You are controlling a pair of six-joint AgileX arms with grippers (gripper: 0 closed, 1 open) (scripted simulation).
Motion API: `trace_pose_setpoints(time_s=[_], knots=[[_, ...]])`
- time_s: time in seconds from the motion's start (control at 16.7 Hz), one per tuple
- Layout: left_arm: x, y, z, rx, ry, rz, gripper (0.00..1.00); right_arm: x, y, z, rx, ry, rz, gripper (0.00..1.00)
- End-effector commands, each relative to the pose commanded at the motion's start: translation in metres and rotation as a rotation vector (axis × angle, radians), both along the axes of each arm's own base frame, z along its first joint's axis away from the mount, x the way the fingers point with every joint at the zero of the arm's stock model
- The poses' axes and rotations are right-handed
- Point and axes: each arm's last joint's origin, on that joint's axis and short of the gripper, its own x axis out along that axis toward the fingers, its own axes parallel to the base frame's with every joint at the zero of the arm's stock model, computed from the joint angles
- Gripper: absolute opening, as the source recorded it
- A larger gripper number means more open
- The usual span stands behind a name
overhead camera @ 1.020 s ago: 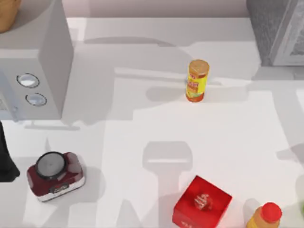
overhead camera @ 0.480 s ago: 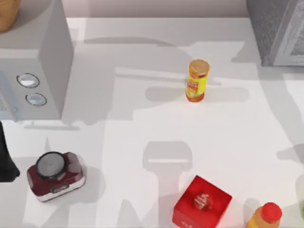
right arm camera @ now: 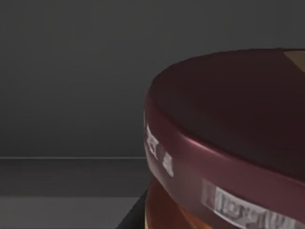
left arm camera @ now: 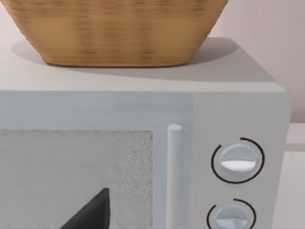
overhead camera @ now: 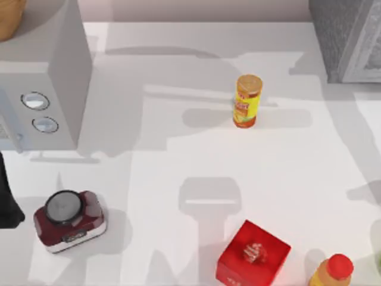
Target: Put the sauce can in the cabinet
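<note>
Before dark grey walls, sauce can [right arm camera: 228,143], glossy maroon lid, orange label

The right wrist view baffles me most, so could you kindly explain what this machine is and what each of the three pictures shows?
This is a simulated pair of AgileX robot arms at a table, each with a small camera on its wrist. The top view looks down on the table at a slant. On it are a grey appliance with two knobs at the left, a dark red gadget, a yellow can, a red box, a yellow bottle with a red cap, and the speckled cabinet in the far right corner. The left arm is parked at the left edge. Its wrist camera faces the appliance, which carries a wicker basket. The right wrist camera is very close to the sauce can, with dark grey surfaces around it, possibly the cabinet's inside. Whether the can is held I cannot tell.
</note>
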Motion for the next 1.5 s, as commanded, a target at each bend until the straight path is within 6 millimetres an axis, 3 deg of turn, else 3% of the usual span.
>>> trace_pose_setpoints(time_s=[0.12, 0.48, 0.66, 0.9, 1.5], knots=[[0.000, 0.000, 0.000, 0.000, 0.000, 0.000, 1.00, 0.022, 0.001, 0.002, 0.000, -0.004, 0.000, 0.00], [0.000, 0.000, 0.000, 0.000, 0.000, 0.000, 1.00, 0.122, 0.001, -0.019, -0.003, 0.017, 0.000, 0.00], [0.000, 0.000, 0.000, 0.000, 0.000, 0.000, 1.00, 0.139, -0.002, -0.023, -0.001, 0.007, 0.000, 0.00], [0.000, 0.000, 0.000, 0.000, 0.000, 0.000, 1.00, 0.140, -0.002, -0.023, -0.001, 0.007, 0.000, 0.00], [0.000, 0.000, 0.000, 0.000, 0.000, 0.000, 1.00, 0.140, -0.002, -0.023, -0.001, 0.007, 0.000, 0.75]])
